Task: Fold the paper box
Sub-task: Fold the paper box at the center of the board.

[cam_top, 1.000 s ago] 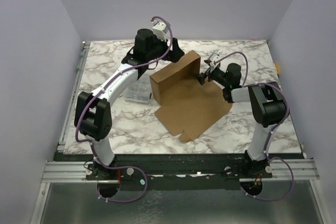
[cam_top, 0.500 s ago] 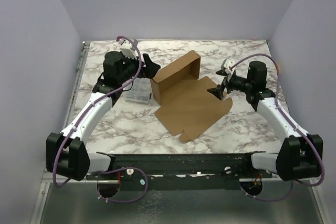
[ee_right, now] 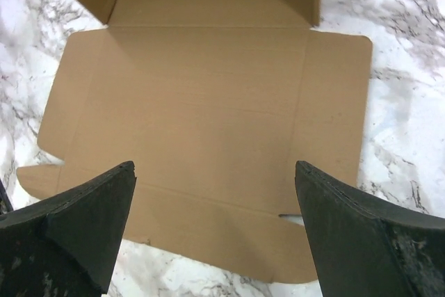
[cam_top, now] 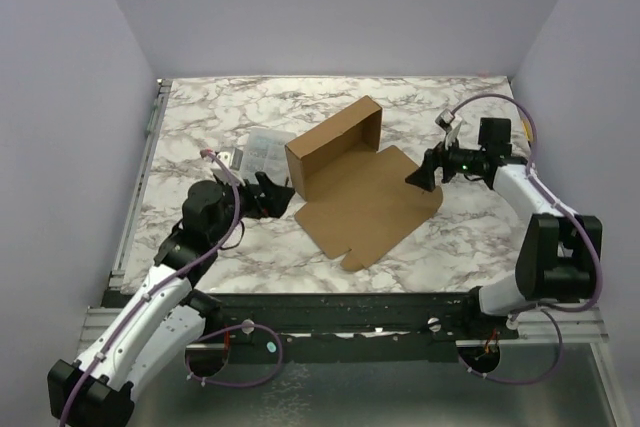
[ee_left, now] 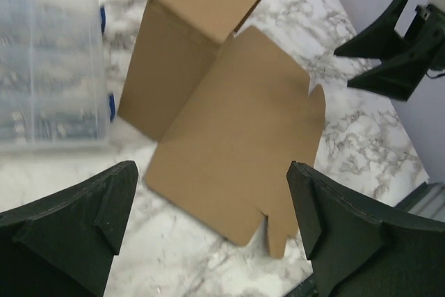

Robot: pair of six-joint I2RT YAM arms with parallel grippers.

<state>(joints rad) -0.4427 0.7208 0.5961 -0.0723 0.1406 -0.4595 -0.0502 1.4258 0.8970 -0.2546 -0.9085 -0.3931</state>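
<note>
The paper box (cam_top: 365, 197) lies mid-table as a brown cardboard sheet. Its far part is folded up into standing walls (cam_top: 335, 142), and the near flaps lie flat. My left gripper (cam_top: 277, 193) hovers open just left of the sheet, touching nothing. In the left wrist view, the box (ee_left: 236, 123) shows between and beyond the spread fingers (ee_left: 69, 231). My right gripper (cam_top: 419, 175) is open at the sheet's right edge and holds nothing. The right wrist view looks down on the flat panel (ee_right: 208, 102), with the right gripper (ee_right: 215, 203) empty.
A clear plastic compartment case (cam_top: 262, 149) sits on the marble table (cam_top: 200, 117), just left of the box's standing wall and behind my left gripper. It also shows in the left wrist view as the case (ee_left: 49, 74). Purple walls enclose the table.
Both arms have drawn away from the box's standing walls. The left arm swung back toward the near left, and the right arm pulled out to the right. The box has stayed in place.
</note>
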